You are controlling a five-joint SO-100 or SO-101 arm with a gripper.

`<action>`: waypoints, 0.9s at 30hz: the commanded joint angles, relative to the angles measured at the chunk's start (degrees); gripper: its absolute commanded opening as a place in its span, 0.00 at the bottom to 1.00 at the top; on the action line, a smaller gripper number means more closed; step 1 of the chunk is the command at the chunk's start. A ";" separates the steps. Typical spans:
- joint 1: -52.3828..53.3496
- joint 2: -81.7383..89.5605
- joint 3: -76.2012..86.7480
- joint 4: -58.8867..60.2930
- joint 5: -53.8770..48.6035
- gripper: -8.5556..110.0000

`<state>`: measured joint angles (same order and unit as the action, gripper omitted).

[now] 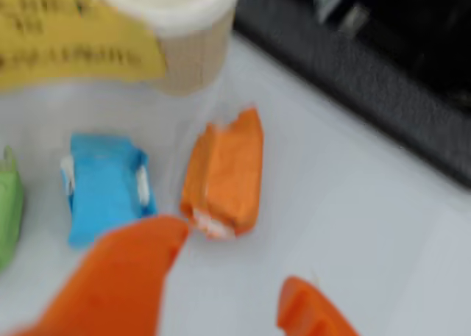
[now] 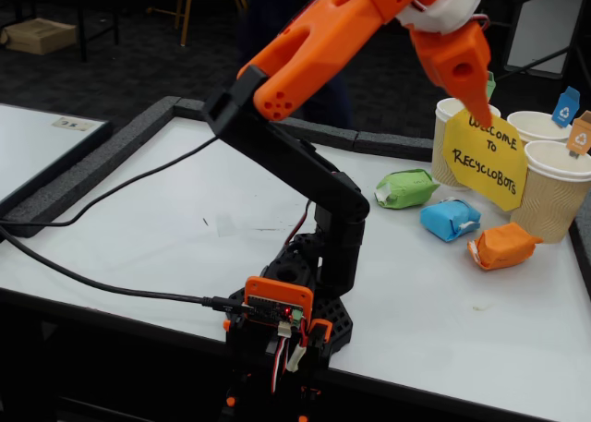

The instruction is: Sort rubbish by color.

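Three crumpled lumps of rubbish lie in a row on the white table: green [image 2: 404, 187], blue [image 2: 450, 219] and orange [image 2: 503, 247]. The wrist view looks down on the orange lump [image 1: 224, 174], with the blue lump [image 1: 107, 185] to its left and the green lump [image 1: 7, 207] cut off by the left edge. My gripper [image 1: 235, 259] is open with nothing between its orange fingers, and one fingertip shows just below the orange lump. In the fixed view the gripper [image 2: 473, 103] hangs well above the lumps, pointing down.
Tan ribbed paper cups [image 2: 554, 191] with small coloured tags stand behind the lumps, and one cup [image 1: 188, 34] shows in the wrist view. A yellow sign [image 2: 485, 159] leans on them. A black foam border [image 2: 111, 159] rims the table. The arm's base [image 2: 291, 302] and a cable sit near the front edge.
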<state>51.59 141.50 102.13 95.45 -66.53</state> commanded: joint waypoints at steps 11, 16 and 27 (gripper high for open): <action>-0.53 -11.60 17.14 -30.59 -0.79 0.17; -0.53 -17.93 18.72 -33.22 -0.79 0.17; -0.44 -34.89 16.70 -41.75 -0.79 0.18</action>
<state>51.59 107.93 122.61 57.30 -66.80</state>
